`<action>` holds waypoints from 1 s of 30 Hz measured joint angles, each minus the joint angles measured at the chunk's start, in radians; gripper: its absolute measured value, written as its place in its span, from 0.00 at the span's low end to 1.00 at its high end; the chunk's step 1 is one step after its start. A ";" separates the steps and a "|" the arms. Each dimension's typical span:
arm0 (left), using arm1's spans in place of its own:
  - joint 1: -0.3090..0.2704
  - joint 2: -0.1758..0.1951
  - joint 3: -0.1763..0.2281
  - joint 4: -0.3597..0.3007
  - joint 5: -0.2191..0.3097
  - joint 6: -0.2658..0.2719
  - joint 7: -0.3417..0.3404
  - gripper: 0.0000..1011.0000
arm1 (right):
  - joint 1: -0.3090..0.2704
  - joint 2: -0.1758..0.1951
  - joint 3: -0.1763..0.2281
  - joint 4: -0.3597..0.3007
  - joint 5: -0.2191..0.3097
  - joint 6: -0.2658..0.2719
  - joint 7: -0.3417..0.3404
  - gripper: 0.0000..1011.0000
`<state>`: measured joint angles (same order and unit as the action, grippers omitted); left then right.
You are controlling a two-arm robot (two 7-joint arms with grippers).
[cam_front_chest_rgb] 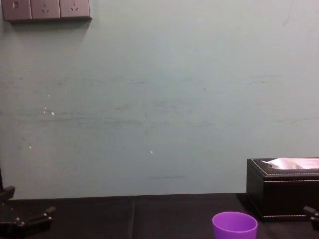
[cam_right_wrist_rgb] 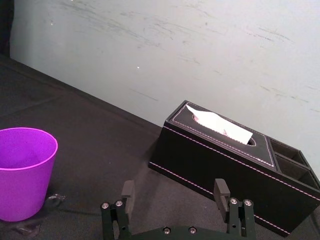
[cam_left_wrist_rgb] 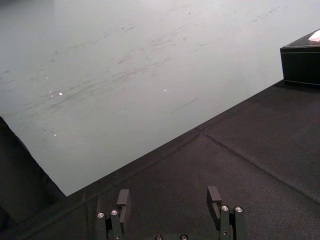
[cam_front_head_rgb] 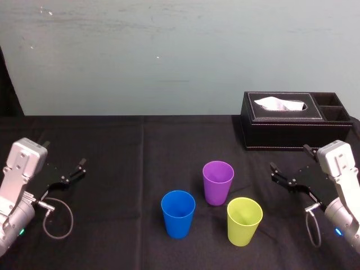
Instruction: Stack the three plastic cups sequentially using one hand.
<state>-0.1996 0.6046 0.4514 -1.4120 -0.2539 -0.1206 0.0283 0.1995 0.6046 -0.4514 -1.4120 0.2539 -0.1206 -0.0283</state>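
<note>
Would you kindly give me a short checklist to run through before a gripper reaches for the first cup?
1. All three cups upright, mouths up: ok. The purple cup, blue cup and yellow-green cup all stand on the table.
2. Cups separate, none nested: ok. There are gaps between all three.
3. Cups empty inside: ok, as far as the head view shows.
4. Right gripper open and empty: ok. It hovers to the right of the cups.
5. Left gripper out of the way: ok. It is open and empty at the table's far left.
6. Tissue box clear of the cups: ok. It sits farther back, near the wall.
</note>
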 joint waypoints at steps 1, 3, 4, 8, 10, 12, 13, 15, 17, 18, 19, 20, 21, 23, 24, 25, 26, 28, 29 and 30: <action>0.000 0.000 0.000 0.000 0.000 0.000 0.000 0.99 | 0.000 0.000 0.000 0.000 0.000 0.000 0.000 0.99; 0.000 0.000 0.000 0.000 0.000 0.000 0.000 0.99 | 0.000 0.000 0.000 0.000 0.000 0.000 0.000 0.99; 0.000 0.000 0.000 0.000 0.000 0.000 0.000 0.99 | 0.000 0.000 0.000 0.000 0.000 0.000 0.000 0.99; 0.000 0.000 0.000 0.000 0.000 0.000 0.000 0.99 | 0.000 0.000 0.000 0.000 0.000 0.000 0.000 0.99; 0.000 0.000 0.000 0.000 0.000 0.000 0.000 0.99 | 0.000 0.000 0.000 0.000 0.000 0.000 0.000 0.99; 0.000 0.000 0.000 0.000 0.000 0.000 0.000 0.99 | 0.000 0.000 0.000 0.000 0.000 0.000 0.000 0.99; 0.000 0.000 0.000 0.000 0.000 0.000 0.000 0.99 | 0.000 0.000 0.000 0.000 0.000 0.000 0.000 0.99; 0.000 0.000 0.000 0.000 0.000 0.000 0.000 0.99 | 0.000 0.000 0.000 0.000 0.000 0.000 0.000 0.99; 0.000 0.000 0.000 0.000 0.000 0.000 0.000 0.99 | 0.000 0.000 0.000 0.000 0.000 0.000 0.000 0.99; 0.000 0.000 0.000 0.000 0.000 0.000 0.000 0.99 | 0.000 0.000 0.000 0.000 0.000 0.000 0.000 0.99; 0.000 0.000 0.000 0.000 0.000 0.000 0.000 0.99 | 0.000 0.000 0.000 0.000 0.000 0.000 0.000 0.99; 0.000 0.000 0.000 0.000 0.000 0.000 0.000 0.99 | 0.000 0.000 0.000 0.000 0.000 0.000 0.000 0.99; 0.000 0.000 0.000 0.000 0.000 0.000 0.000 0.99 | 0.000 0.000 0.000 0.000 0.000 0.000 0.000 0.99; 0.000 0.000 0.000 0.000 0.000 0.000 0.000 0.99 | 0.000 0.000 0.000 0.000 0.000 0.000 0.000 0.99; 0.000 0.000 0.000 0.000 0.000 0.000 0.000 0.99 | 0.000 0.000 0.000 0.000 0.000 0.000 0.000 0.99; 0.000 0.000 0.000 0.000 0.000 0.000 0.000 0.99 | 0.000 0.000 0.000 0.000 0.000 0.000 0.000 0.99; 0.000 0.000 0.000 0.000 0.000 0.000 0.000 0.99 | 0.000 0.000 0.000 0.000 0.000 0.000 0.000 0.99; 0.000 0.000 0.000 0.000 0.000 0.000 0.000 0.99 | 0.000 0.000 0.000 0.000 0.000 0.000 0.000 0.99; 0.000 0.000 0.000 0.000 0.000 0.000 0.000 0.99 | 0.000 0.000 0.000 0.000 0.000 0.000 0.000 0.99; 0.000 0.000 0.000 0.000 0.000 0.000 0.000 0.99 | 0.000 0.000 0.000 0.000 0.000 0.000 0.000 0.99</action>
<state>-0.1995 0.6047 0.4514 -1.4120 -0.2539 -0.1206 0.0283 0.1996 0.6047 -0.4514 -1.4120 0.2539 -0.1205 -0.0283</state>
